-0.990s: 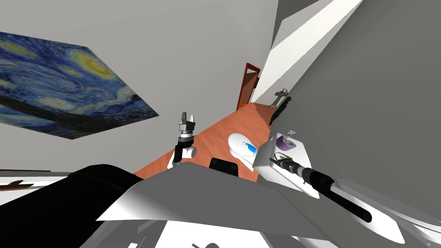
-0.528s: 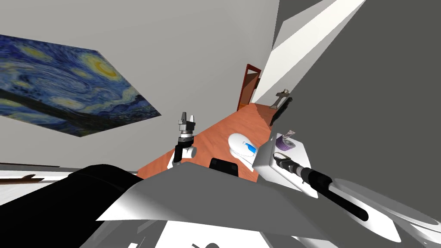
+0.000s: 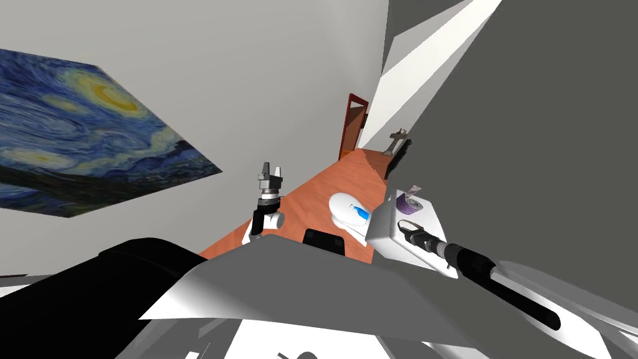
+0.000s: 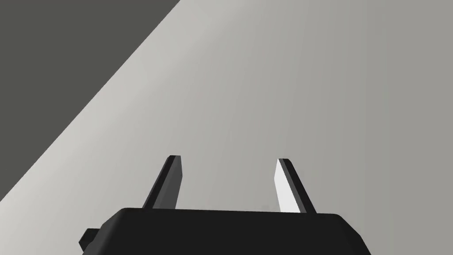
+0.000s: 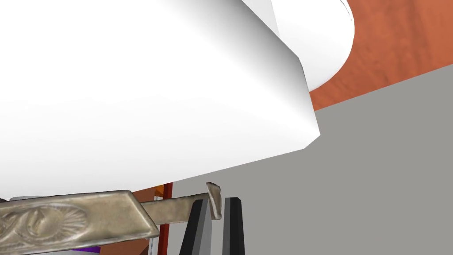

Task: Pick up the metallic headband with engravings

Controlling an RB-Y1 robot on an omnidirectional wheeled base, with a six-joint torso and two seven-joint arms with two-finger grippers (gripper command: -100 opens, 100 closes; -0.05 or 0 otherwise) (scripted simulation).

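- Grey walls and an orange-red floor (image 3: 311, 193) are taking up most of the head view, with a white table (image 3: 433, 224) sitting at the right middle of the frame.
- I'm seeing the right gripper (image 5: 215, 201) working over that table, its fingers pinching tight on the headband (image 5: 66, 219), right at one end.
- Left gripper (image 3: 272, 167) is hanging left of centre in the head view, fingers spread apart and holding nothing.
- What's worrying me: the pinch is catching only the very tip, so nearly the whole band is sticking out sideways from the fingers. I'm guessing a quick lift could twist it round or slide it out.
- The table's white bulk is looming close to the band in the right wrist view, so I'm thinking a snag is possible too.
- The band itself is looking like dull, tarnished silvery-tan metal: a flat strip, widening partway along, with curly shell-like engraving showing on the wide part.
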